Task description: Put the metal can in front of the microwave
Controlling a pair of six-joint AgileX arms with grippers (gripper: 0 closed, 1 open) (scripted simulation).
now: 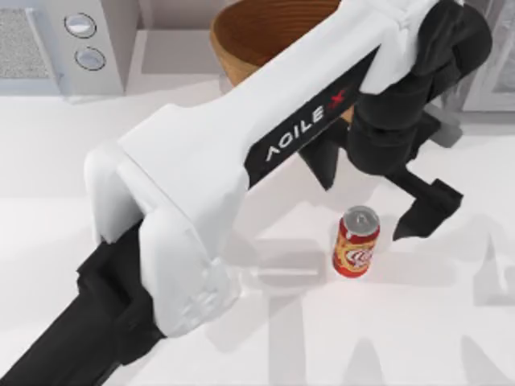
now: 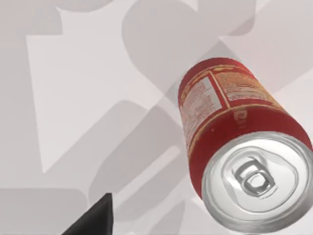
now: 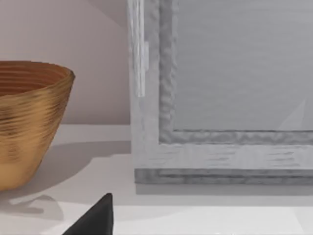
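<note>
The metal can (image 1: 356,242) is small and red with a gold-and-white logo and a silver top. It stands upright on the white table, right of centre. My left arm reaches across the table from the lower left. Its gripper (image 1: 374,193) hangs open just behind and above the can, one finger on either side and touching nothing. The left wrist view looks down on the can (image 2: 234,142) and its pull tab. The microwave (image 1: 76,44) sits at the far left back corner, its two round knobs showing. A dark edge of my right gripper (image 3: 95,221) shows in the right wrist view.
A woven brown basket (image 1: 261,32) stands at the back centre, partly under my left arm, and appears again as the basket (image 3: 29,122) in the right wrist view. A grey framed panel (image 3: 220,122) stands at the back right. Bare white table lies left of the can.
</note>
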